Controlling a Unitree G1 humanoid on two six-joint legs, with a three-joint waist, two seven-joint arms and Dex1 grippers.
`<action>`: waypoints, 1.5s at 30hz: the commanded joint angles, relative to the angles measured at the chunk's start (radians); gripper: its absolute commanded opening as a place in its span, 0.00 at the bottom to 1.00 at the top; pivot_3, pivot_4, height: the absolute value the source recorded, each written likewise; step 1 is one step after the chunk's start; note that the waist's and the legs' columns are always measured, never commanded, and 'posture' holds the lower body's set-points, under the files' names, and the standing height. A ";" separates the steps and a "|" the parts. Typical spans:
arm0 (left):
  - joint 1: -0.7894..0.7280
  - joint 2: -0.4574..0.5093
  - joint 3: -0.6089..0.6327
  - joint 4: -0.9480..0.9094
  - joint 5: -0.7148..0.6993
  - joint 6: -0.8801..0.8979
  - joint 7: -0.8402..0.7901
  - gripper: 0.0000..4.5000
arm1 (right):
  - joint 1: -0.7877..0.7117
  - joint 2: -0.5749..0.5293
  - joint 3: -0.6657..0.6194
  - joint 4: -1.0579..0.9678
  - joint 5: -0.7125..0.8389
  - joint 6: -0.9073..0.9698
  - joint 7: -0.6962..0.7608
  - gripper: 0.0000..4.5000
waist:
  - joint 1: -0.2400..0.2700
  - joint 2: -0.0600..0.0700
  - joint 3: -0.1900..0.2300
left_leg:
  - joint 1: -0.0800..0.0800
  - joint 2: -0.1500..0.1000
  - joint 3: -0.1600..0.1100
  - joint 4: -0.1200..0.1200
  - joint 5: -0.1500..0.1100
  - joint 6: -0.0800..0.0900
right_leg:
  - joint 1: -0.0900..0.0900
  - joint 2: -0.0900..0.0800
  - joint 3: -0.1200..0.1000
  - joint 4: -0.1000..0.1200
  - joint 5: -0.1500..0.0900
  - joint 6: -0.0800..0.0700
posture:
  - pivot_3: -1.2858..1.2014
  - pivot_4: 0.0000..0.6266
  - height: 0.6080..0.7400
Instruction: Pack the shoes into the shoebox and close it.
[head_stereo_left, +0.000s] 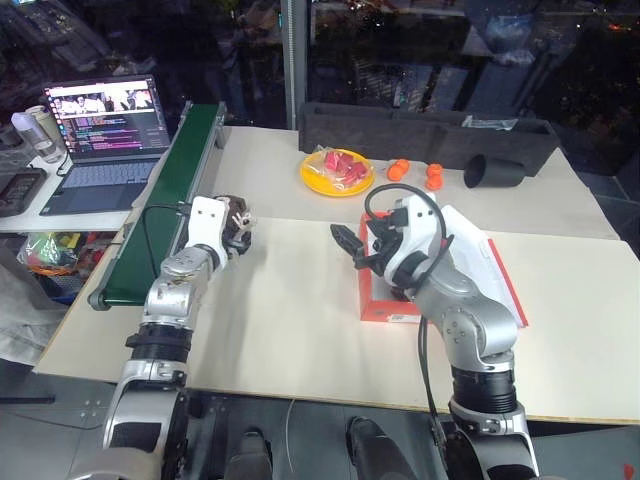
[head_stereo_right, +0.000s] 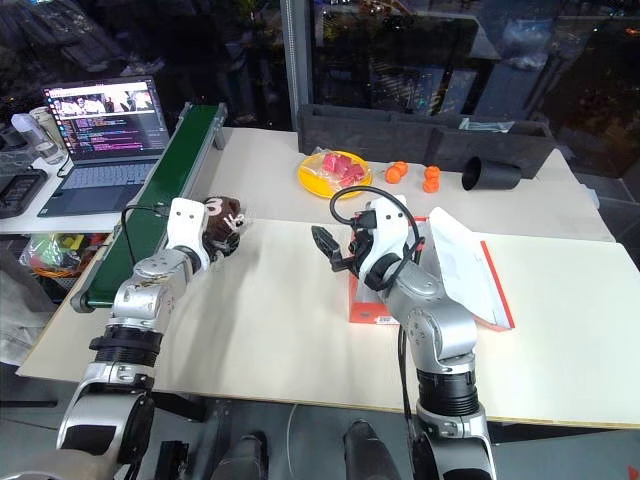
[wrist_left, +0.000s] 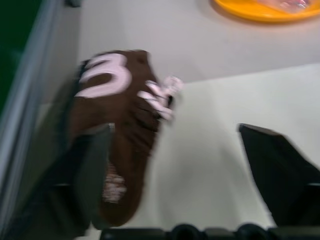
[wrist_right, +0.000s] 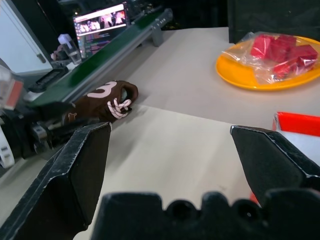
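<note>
A dark brown boot (wrist_left: 117, 135) with white laces and a white "3" on it lies on the table (head_stereo_left: 280, 320) near its left edge, just beside the green conveyor (head_stereo_left: 165, 195). The left gripper (head_stereo_right: 222, 232) is at the boot with its jaws spread wide; in the left wrist view one finger (wrist_left: 85, 185) overlaps the boot's side while the other stands well clear over bare table, and nothing is held. Whether that finger touches the boot cannot be told. The shoebox (head_stereo_left: 392, 312), red-orange with a small white label on its near side, sits to the right of the table's middle, well apart from the boot, with its lid (head_stereo_right: 462, 268) tilted up and showing its white inside; what lies in the box is hidden behind the right arm. The right gripper (head_stereo_left: 352, 247) hangs just left of the box, above the table, pointing toward the boot, its jaws also wide and empty. Farther back on the table stands a yellow plate (head_stereo_left: 336, 183) carrying red pieces in clear wrap, then small orange items (head_stereo_left: 398, 170) near it, a black cup (head_stereo_left: 492, 172) lying on its side, and a long black tray (head_stereo_left: 420, 132) along the far edge. To the left of the conveyor an open laptop (head_stereo_left: 100, 140) sits on a side desk.
</note>
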 joint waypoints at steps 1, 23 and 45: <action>-0.041 0.000 0.041 0.022 0.003 -0.042 0.036 0.99 | -0.002 -0.005 0.003 -0.042 0.011 0.000 -0.004 1.00 | 0.000 0.000 0.000 | 0.000 0.000 0.000 0.000 0.000 0.000 | 0.000 0.000 0.000 0.000 0.000 0.000 | 0.52 0.24 1.00; -0.110 -0.054 0.130 0.300 -0.022 -0.003 0.042 0.99 | -0.003 -0.022 -0.007 -0.047 0.026 0.000 -0.022 1.00 | 0.008 0.000 0.000 | 0.003 0.000 0.000 -0.001 0.000 0.000 | 0.002 0.000 0.000 0.000 0.000 0.000 | 0.52 0.24 1.00; -0.102 -0.084 0.126 0.263 -0.037 0.003 0.018 0.01 | 0.000 -0.015 -0.015 -0.058 0.036 -0.002 -0.044 1.00 | 0.025 0.000 0.000 | 0.003 0.000 0.000 -0.001 0.000 0.000 | 0.002 0.000 0.000 0.000 -0.001 0.000 | 0.52 0.24 1.00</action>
